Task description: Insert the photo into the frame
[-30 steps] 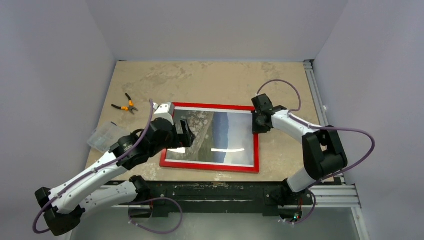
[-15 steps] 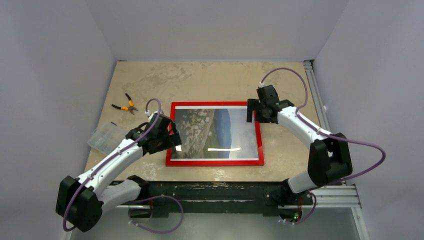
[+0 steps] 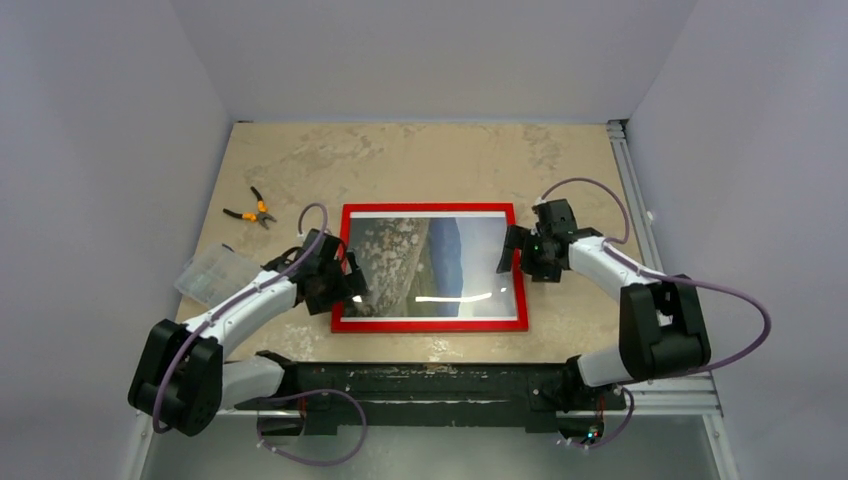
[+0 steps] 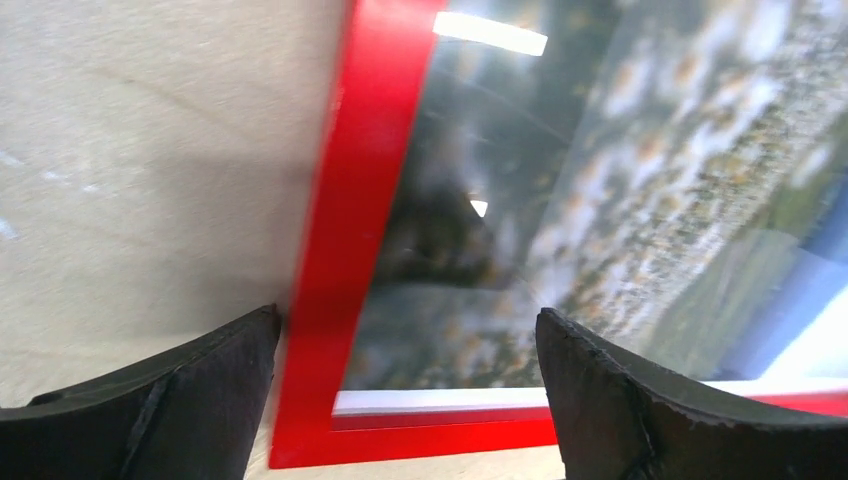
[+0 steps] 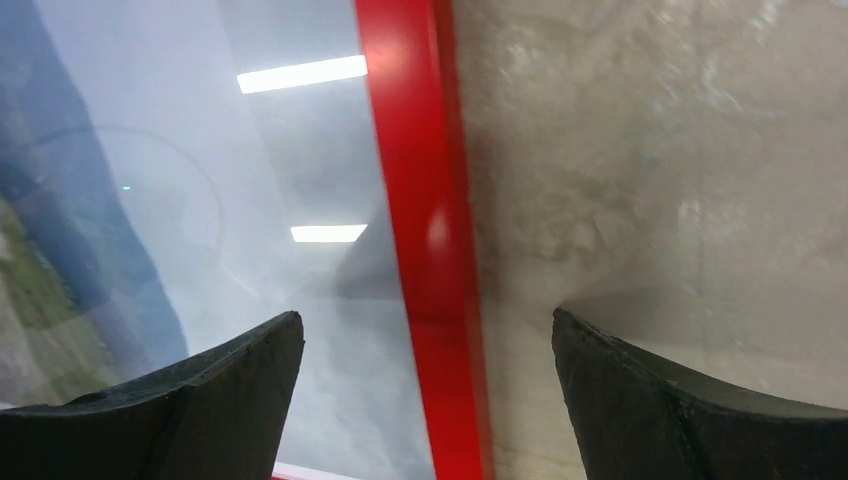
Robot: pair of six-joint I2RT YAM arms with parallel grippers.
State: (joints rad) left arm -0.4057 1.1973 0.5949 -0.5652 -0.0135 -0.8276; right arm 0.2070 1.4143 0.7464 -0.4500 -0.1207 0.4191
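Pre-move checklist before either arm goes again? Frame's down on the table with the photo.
1. The photo sits behind the pane, inside the red border: ok.
2. The frame lies flat on the table, red side up: ok.
3. The left fingers are open with nothing held, one each side of the frame's left bar: ok.
4. The right fingers are open with nothing held, one each side of the right bar: ok.
5. Back of the frame closed: cannot tell, it faces down.
6. The pliers and plastic box lie apart from the frame: ok.
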